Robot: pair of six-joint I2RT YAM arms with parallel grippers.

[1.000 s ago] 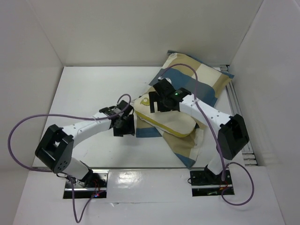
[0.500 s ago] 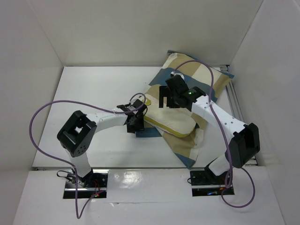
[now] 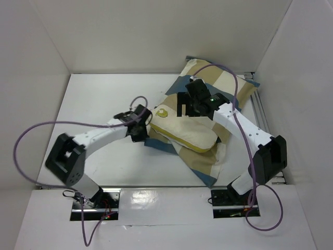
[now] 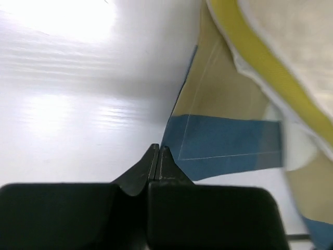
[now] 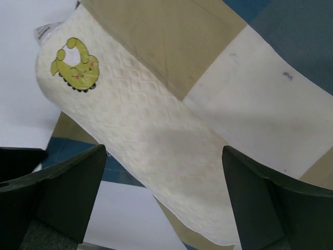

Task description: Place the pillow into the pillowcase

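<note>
The cream pillow lies slantwise on the checked pillowcase, outside it, with its yellow emblem at the left end. My left gripper is shut at the pillowcase's near-left blue corner. Its tips meet right at that corner, and no fabric shows between them. The pillow's yellow piping runs just beyond. My right gripper hovers open above the pillow, and in the right wrist view it straddles the pillow's width without touching it.
White walls enclose the table on the left, back and right. A metal rail runs along the right edge beside the pillowcase. Purple cables loop off both arms. Bare white tabletop lies to the left of the fabric.
The left gripper has closed from open to fully shut at the pillowcase corner, and its arm has swung back out to the left. The right gripper stays open and has shifted slightly over the pillow.
</note>
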